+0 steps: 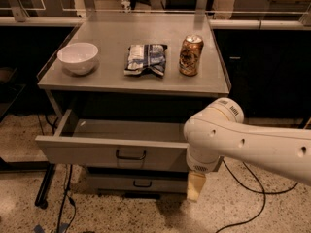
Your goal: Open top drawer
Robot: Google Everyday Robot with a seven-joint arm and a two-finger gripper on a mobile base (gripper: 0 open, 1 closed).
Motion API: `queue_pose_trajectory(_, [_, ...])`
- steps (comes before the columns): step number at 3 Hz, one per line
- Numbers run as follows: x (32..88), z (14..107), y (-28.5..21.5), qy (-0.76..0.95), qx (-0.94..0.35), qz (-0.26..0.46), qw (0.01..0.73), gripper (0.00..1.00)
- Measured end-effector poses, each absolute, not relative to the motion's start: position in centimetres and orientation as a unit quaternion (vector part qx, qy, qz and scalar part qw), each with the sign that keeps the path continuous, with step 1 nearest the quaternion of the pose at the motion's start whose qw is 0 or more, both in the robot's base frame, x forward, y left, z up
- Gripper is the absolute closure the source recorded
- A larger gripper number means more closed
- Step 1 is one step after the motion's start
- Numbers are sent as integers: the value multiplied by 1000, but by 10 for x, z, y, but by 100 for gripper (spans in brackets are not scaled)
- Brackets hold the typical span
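Observation:
The top drawer (87, 152) of the grey metal cabinet stands pulled out, its wide front towards me with a dark pull handle (130, 155) at centre. Its shallow grey tray (126, 129) shows inside. My white arm (243, 142) reaches in from the right across the drawer's right end. My gripper (196, 186) shows only as a beige tip hanging below the arm, in front of the lower drawer's right end and to the right of the handle. It is not on the handle.
On the cabinet top (112, 79) stand a white bowl (77, 57), a crumpled snack bag (145, 58) and a brown soda can (190, 55). A lower drawer (136, 182) is closed. Cables (243, 198) run over the speckled floor. Dark counters stand behind.

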State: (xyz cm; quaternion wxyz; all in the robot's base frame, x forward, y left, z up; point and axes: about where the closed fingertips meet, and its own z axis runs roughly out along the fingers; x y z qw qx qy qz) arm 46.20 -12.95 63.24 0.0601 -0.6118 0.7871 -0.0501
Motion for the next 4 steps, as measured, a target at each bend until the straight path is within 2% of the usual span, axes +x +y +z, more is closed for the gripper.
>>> queue_pose_trajectory(2, [392, 686, -138, 790, -608, -46, 64, 0])
queue_pose_trajectory(4, [385, 667, -140, 788, -613, -26, 49, 0])
